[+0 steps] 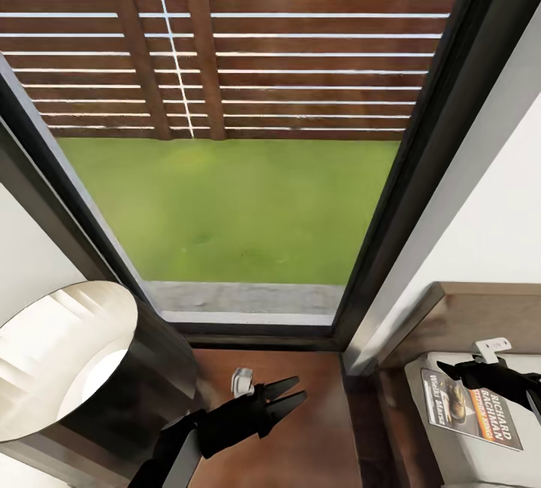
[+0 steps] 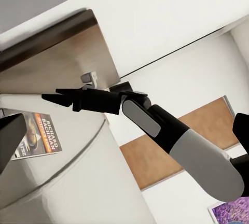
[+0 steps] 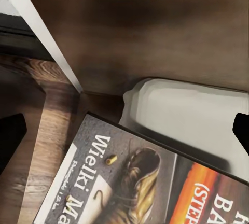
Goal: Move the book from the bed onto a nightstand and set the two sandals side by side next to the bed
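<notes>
The book [image 1: 472, 407], a dark paperback with an orange band, lies flat on the pale mattress [image 1: 451, 465] of the bed, near its dark wood headboard [image 1: 466, 311]. My right gripper [image 1: 451, 371] hovers just over the book's end nearest the headboard, open, holding nothing. In the right wrist view the book [image 3: 129, 182] is close below, with one dark fingertip [image 3: 10, 138] at each side edge. My left gripper [image 1: 291, 392] is open above the reddish-brown nightstand [image 1: 315, 428]. The left wrist view shows the book [image 2: 44, 135] under the right gripper [image 2: 52, 97]. The sandals are out of view.
A large lamp shade [image 1: 64, 356] stands at the nightstand's left end, close to my left arm. A small white camera mount sits on my left gripper, and another [image 1: 492, 348] on my right. A dark-framed window [image 1: 225, 195] onto a lawn is straight ahead.
</notes>
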